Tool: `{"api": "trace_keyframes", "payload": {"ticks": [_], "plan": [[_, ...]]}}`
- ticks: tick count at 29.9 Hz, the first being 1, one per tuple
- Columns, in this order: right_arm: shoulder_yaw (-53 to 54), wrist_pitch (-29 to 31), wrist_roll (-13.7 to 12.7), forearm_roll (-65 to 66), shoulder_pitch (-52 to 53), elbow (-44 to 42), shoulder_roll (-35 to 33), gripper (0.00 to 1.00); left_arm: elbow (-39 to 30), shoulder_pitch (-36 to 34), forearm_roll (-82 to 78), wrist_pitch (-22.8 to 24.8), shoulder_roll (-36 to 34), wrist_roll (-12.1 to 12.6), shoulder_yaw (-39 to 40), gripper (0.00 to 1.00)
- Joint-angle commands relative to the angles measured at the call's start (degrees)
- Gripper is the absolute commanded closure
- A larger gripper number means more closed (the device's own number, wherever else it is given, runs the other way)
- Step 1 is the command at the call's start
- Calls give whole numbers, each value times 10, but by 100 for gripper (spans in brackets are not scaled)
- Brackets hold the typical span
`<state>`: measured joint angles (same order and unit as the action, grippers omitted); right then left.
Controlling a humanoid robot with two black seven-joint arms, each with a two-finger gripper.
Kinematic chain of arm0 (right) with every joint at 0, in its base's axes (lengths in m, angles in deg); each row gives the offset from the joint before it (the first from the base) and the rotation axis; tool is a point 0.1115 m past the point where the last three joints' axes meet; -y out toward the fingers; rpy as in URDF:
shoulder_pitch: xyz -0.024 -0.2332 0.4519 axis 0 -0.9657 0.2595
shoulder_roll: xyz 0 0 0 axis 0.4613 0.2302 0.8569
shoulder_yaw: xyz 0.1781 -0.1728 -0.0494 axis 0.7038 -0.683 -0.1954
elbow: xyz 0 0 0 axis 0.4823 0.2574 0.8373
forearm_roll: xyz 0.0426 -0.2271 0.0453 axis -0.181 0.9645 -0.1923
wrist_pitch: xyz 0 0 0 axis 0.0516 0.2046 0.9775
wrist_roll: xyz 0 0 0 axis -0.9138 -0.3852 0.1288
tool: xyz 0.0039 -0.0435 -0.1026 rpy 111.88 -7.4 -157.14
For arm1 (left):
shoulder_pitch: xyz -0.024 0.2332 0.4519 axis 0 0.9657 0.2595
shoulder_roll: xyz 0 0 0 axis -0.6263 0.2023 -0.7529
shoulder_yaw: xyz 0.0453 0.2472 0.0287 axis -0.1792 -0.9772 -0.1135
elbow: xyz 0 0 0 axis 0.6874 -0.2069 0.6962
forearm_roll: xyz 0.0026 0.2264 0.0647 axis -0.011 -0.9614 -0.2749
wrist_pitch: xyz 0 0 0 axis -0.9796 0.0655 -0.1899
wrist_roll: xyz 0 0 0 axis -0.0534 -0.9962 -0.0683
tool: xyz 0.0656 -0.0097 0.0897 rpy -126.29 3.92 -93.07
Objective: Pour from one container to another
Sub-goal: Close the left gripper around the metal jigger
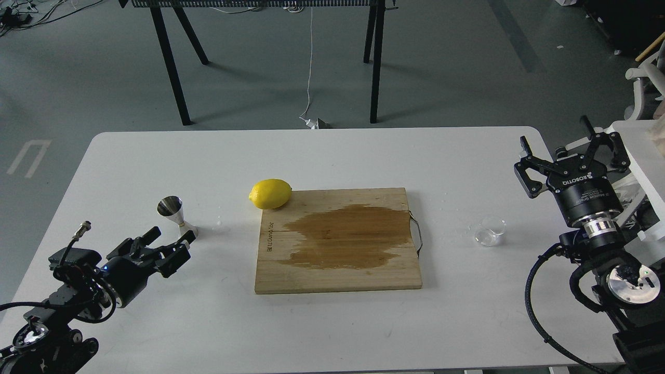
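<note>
The clear glass cup (490, 231) stands on the white table (322, 156) to the right of the board. The steel jigger (176, 217) stands upright at the left. My left gripper (172, 237) is open, low over the table just in front of the jigger's base, one fingertip overlapping it in the view. My right gripper (569, 141) is open and empty, raised at the table's right edge, behind and to the right of the glass cup.
A wooden cutting board (337, 240) with a dark wet patch and a wire handle lies in the middle. A yellow lemon (270, 194) rests at its far left corner. Small droplets lie near the jigger and the cup.
</note>
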<state>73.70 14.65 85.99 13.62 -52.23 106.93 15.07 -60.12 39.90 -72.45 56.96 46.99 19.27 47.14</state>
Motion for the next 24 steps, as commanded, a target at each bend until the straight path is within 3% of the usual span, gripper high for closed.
{"api": "trace_keyframes", "payload": {"ticks": [1,24], "plan": [[0,0,0,0,0,1,-2,1,26,-15,0,1,9,0,-9,2],[1,0,0,0,-5,3,-7,1,118,-92,11,13,56,0,-31,4]]}}
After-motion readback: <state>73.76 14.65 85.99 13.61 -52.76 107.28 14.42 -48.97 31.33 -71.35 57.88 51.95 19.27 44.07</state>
